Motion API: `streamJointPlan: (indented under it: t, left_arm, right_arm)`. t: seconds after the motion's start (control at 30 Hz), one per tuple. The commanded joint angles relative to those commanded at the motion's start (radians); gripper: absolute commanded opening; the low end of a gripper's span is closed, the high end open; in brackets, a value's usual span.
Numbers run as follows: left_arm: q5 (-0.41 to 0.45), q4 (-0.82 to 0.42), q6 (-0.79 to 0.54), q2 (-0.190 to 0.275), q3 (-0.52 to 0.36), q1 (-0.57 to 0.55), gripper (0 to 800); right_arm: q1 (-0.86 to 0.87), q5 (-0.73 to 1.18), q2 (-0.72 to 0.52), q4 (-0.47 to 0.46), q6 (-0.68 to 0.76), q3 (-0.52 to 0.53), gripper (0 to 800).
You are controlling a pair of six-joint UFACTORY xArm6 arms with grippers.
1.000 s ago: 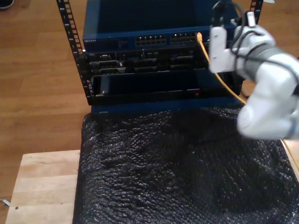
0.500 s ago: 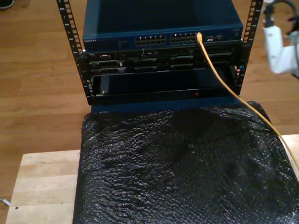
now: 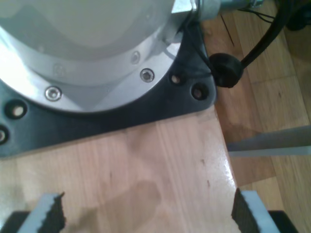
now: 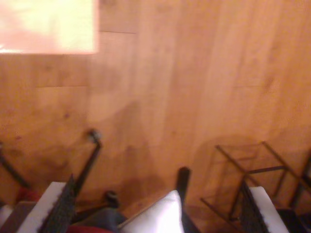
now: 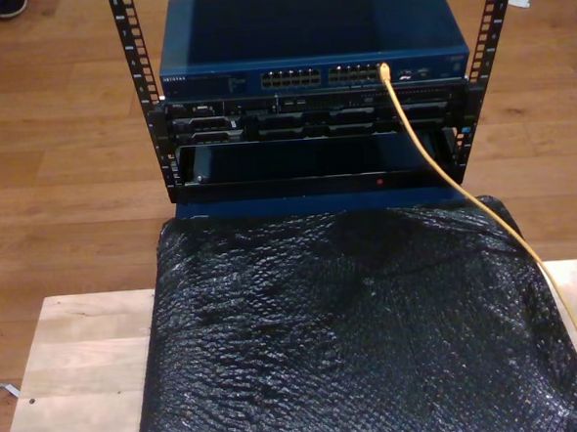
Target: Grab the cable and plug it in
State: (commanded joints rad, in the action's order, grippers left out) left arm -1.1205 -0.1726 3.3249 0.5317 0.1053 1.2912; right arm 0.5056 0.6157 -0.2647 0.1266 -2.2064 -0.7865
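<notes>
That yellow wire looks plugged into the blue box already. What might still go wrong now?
Two risks, as I judge them. The long thin yellow-orange network cable hangs loose from a port on the blue network switch and trails over the black bubble-wrap sheet; a passing arm could snag it and tug the plug out. Also, the plug may be only partly seated; the exterior view is too coarse to tell.
</notes>
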Motion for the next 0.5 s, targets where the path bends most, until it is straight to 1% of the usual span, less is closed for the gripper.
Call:
streamJointPlan:
  t: [0.13,0.3,0.5]
  left_arm:
    - [0.000,0.000,0.000,0.000,0.000,0.000,800]
    - [0.000,0.000,0.000,-0.002,0.000,0.000,800]
    - [0.000,0.000,0.000,0.000,-0.002,0.000,800]
  right_arm:
    - [0.068,0.107,-0.043,-0.002,-0.052,0.008,797]
    - [0.172,0.290,-0.098,-0.002,-0.146,0.021,797]
    - [0.305,0.453,-0.175,-0.003,-0.262,0.081,797]
